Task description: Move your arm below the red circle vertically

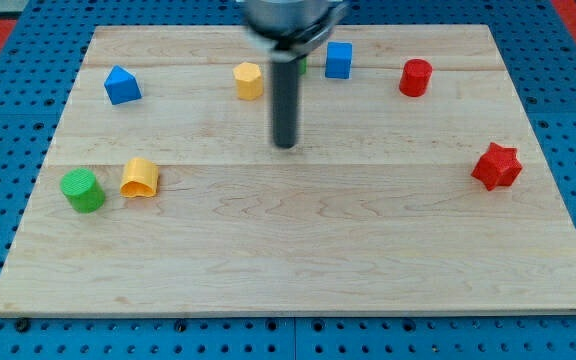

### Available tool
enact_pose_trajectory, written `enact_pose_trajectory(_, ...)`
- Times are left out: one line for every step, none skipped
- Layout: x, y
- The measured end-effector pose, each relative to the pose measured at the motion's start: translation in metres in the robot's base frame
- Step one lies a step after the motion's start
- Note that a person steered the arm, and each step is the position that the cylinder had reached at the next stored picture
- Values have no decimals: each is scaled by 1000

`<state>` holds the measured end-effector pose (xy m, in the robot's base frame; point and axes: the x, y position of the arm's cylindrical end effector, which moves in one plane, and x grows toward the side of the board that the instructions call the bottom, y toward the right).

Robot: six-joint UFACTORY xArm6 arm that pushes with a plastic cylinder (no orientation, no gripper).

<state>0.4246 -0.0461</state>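
One red circle (416,77) right of my tip (286,146)

the arm comes in from the view's top, its dark housing cut off by the frame edge. the straight dark rod hangs upright below it. my tip (286,146) sits on the tabletop, slightly left of the view's centre, in its upper half.

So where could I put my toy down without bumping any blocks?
The whole bottom strip of the board is bare, below the green cylinder, yellow block and red star. It's crowded up top, around my tip, the yellow hexagon and blue cube.
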Motion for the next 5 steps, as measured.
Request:
enact_pose_trajectory(-19, -13)
enact_pose_trajectory(49, 60)
enact_pose_trajectory(29, 0)
enact_pose_trajectory(63, 42)
enact_pose_trajectory(45, 108)
